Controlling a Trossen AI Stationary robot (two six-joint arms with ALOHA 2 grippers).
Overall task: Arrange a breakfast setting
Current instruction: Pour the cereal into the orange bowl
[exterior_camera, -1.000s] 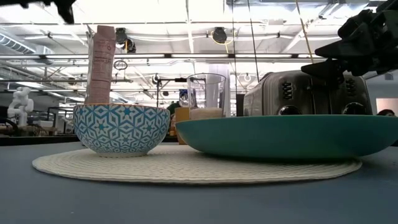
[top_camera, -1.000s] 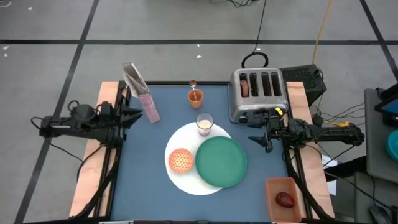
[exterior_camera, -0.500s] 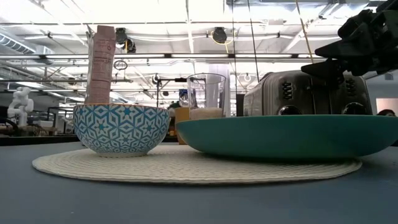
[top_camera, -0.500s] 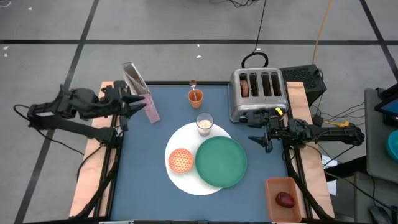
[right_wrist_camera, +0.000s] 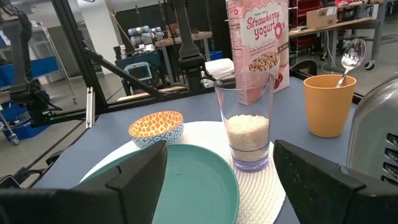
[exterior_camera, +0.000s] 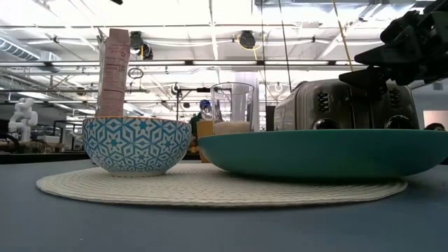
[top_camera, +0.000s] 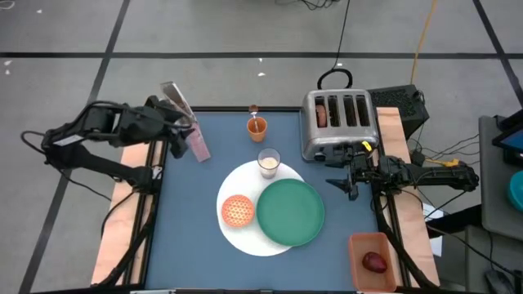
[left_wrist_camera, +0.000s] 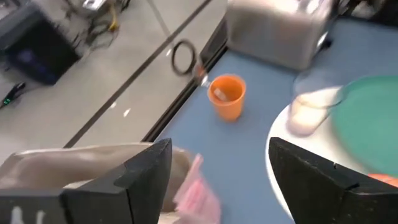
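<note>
The pink cereal box (top_camera: pixel 194 140) stands upright at the table's far left. My left gripper (top_camera: pixel 185 129) hangs open over its opened top (left_wrist_camera: pixel 74 163); whether a finger touches the box I cannot tell. The green plate (top_camera: pixel 291 213) and the small patterned bowl (top_camera: pixel 238 210) sit on the large white round placemat (top_camera: pixel 245 239). The glass of white grains stands at that placemat's far edge. Behind it is the orange cup (top_camera: pixel 257 126) with the spoon (right_wrist_camera: pixel 349 57) in it. My right gripper (top_camera: pixel 340 181) waits open and level at the right edge.
The silver toaster (top_camera: pixel 339 124) stands at the far right, with a brown thing in one slot (top_camera: pixel 321 115). A tan bin (top_camera: pixel 374 260) at the near right corner holds the dark-red fruit (top_camera: pixel 374 262). Bare blue tabletop (top_camera: pixel 184 220) lies near left.
My left arm has moved from its level pose at the left edge. Its gripper has moved toward the far edge, to the cereal box's top, and has tipped downward. The box and the other things have stayed in place.
</note>
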